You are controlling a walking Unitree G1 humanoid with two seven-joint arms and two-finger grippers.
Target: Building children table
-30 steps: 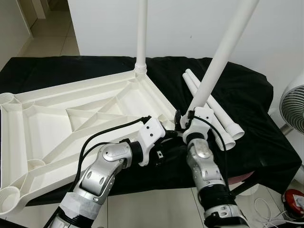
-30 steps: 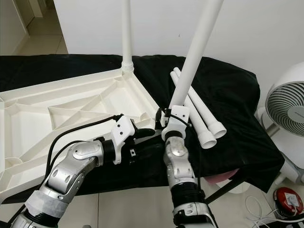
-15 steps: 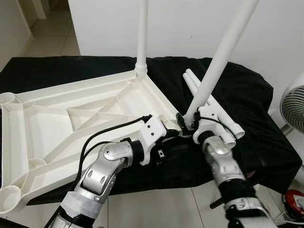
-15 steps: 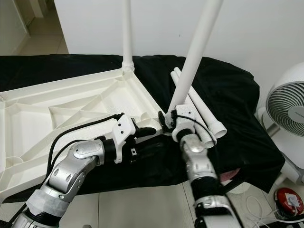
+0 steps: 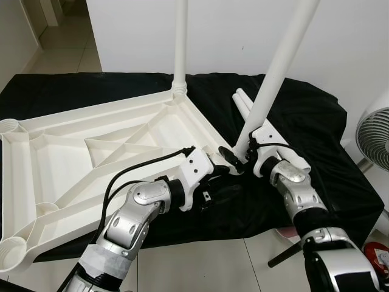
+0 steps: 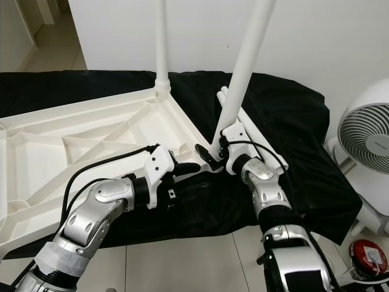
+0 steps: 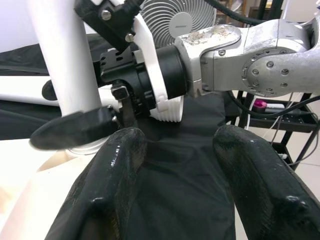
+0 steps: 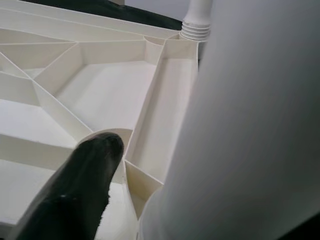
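On black cloth [image 5: 304, 115], your upturned white tabletop [image 5: 91, 152] lies ribs-up; one leg [image 5: 180, 36] stands upright in far corner socket, 12 o'clock. Right gripper [image 5: 234, 159] is open around second leg [image 5: 273, 73] near its base, tilted toward 1 o'clock, foot at near corner socket, seating unclear. Left gripper [image 5: 225, 172] sits just beside, 9 o'clock of it, fingers [image 7: 115, 170] spread, holding nothing. Spare legs [image 5: 267, 131] lie on cloth behind. Fan [image 6: 368, 143] at 3 o'clock.
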